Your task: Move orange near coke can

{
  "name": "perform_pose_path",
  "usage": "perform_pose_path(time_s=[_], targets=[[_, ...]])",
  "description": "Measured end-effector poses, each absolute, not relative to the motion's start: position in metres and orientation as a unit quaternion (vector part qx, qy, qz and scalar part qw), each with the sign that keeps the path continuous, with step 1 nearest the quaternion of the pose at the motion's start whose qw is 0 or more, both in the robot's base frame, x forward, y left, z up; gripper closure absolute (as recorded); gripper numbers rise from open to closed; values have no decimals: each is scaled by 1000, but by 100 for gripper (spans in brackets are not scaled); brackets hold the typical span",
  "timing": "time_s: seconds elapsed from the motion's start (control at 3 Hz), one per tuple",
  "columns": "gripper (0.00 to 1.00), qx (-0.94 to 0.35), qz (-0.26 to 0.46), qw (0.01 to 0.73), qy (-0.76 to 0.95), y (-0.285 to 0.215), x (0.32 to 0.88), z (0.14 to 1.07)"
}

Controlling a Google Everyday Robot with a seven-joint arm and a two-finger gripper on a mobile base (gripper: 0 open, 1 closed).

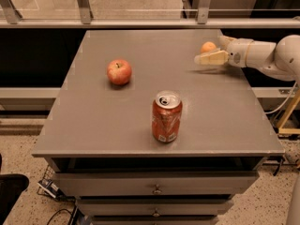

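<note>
Orange at far right of table, well apart from coke can, which stands upright near front edge. End effector just beside orange, reaching in from right.

Step, as judged: grasp stage, carry not yet begun.

Next move calls for firm hold, lift, then set-down beside can without tipping it.

Apple at left, off likely path.

End effector is open, not clenched on orange. Orange's lower edge hidden behind it. Arm cut off at right edge.

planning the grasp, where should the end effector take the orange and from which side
Across its widest middle, from the right: the orange is a plain ball, so any diameter works, and the end effector sits beside it near the table's far right edge.
</note>
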State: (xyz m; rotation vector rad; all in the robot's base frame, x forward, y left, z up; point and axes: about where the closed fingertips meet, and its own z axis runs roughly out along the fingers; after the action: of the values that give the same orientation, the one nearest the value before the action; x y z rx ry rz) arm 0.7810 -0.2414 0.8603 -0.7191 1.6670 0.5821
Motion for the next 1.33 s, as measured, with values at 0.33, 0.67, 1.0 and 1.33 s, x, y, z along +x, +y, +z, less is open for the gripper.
perform_pose_path(time_s=[0.33,0.67,1.0,1.33], targets=[[18,-309,251,578,712,-238,782,859],[41,-310,253,577,712,-234,783,858],[65,-311,255,576,711,-230,784,857],[87,-312,257,575,711,-227,785,856]])
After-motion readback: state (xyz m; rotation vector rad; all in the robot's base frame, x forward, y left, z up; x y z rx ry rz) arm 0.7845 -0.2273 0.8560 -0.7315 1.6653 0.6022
